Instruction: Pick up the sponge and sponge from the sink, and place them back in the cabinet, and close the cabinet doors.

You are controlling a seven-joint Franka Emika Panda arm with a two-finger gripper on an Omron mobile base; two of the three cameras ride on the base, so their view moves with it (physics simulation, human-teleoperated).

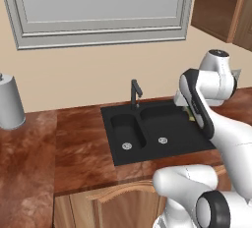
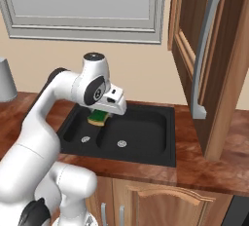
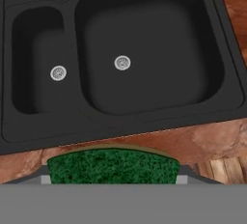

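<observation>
Sponge [image 2: 98, 117] clamped in the gripper [image 2: 100, 116] jaws above the sink [image 2: 146, 144], carry step on, next up probably swinging right to the open cabinet [image 2: 204, 49].

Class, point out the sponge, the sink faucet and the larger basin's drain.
sponge [image 3: 113, 166], hand view, green top face
faucet [image 1: 135, 93], left base view, upright stem
drain [image 3: 122, 63], hand view, centre of silver ring
</observation>
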